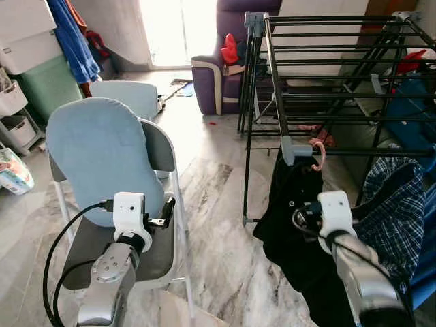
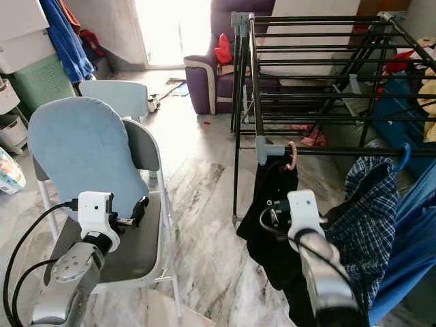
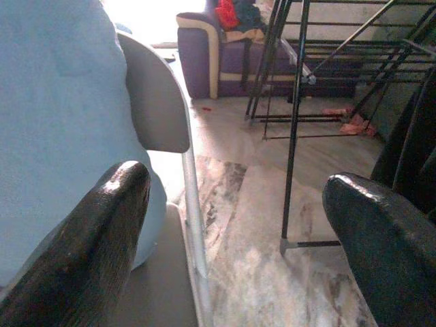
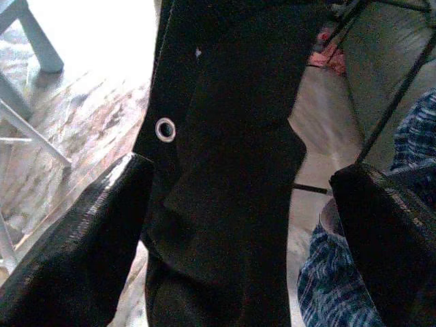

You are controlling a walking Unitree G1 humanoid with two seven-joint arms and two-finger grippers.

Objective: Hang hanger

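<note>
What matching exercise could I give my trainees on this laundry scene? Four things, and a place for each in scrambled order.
Things:
1. pink hanger
2. black garment
3. checked shirt
4. blue cushion

Places:
A. on the folding chair
B. hooked over the drying rack rail
C. hanging below the pink hanger
D. hanging on the rack right of the black garment

Pairs: 1-B, 2-C, 3-D, 4-A

A pink hanger hook is showing above a black garment, beside blue-and-white checked cloth.
</note>
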